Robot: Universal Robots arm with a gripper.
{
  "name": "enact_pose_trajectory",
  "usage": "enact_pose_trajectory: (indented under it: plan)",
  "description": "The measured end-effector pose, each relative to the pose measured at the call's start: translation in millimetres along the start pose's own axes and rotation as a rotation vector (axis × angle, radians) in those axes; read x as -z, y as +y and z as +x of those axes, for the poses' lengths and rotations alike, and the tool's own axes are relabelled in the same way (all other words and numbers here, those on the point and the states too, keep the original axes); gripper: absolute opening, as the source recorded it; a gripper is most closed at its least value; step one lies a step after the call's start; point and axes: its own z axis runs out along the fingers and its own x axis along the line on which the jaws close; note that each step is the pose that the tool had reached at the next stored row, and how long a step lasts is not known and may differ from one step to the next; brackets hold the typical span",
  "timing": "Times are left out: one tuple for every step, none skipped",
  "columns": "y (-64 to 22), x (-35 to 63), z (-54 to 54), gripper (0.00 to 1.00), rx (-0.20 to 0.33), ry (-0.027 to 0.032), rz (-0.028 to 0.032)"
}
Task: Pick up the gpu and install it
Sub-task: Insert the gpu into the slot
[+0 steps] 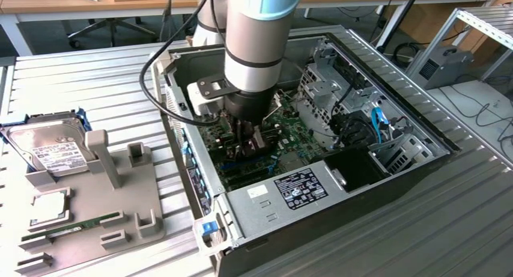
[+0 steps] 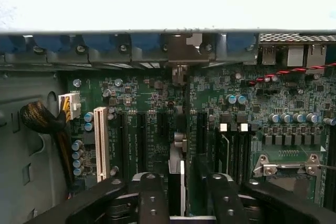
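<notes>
Jaws of the black two-finger gripper [image 2: 187, 195] stand parted around the thin flat dark gpu card [image 2: 176, 174]. One finger lies against a face of it, and a gap shows at the other. The gpu stands on edge on the green motherboard [image 2: 157, 103] inside the open grey metal computer case [image 1: 362, 62], apparently in a slot. Judged light, stiff and fragile. Grip the flat faces near the upper edge, clear of the contacts.

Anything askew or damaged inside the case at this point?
Nothing stands out. The gpu stands edge-on, upright in a motherboard slot, between the claw fingers. Case cables look tidy, and the hard drive sits in its holder outside.
</notes>
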Motion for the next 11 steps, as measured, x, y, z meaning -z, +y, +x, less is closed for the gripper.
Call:
enact_pose_trajectory:
  plan:
    - [-0.6, 15.6, -0.9, 0.40, 0.000, 0.0022, 0.0000]
    - [-0.8, 21.5, -2.1, 0.40, 0.000, 0.0049, 0.0000]
    - [-0.9, 25.8, -2.8, 0.40, 0.000, 0.0075, -0.0001]
    - [-1.1, 29.2, -3.1, 0.40, 0.000, 0.0091, -0.0001]
    - [-1.2, 32.2, -3.4, 0.40, 0.000, 0.0111, -0.0001]
    - [-1.2, 34.1, -3.8, 0.40, 0.000, 0.0141, 0.0000]
    - [-1.4, 35.4, -4.5, 0.38, 0.000, 0.0180, 0.0002]
    - [-2.2, 35.8, -4.6, 0.38, 0.001, 0.0205, -0.0006]
    - [-4.0, 35.8, -4.6, 0.32, 0.001, 0.0217, -0.0029]
    - [-6.6, 35.7, -4.6, 0.32, 0.000, 0.0222, -0.0059]
    - [-11.0, 35.5, -4.6, 0.25, 0.000, 0.0222, -0.0117]
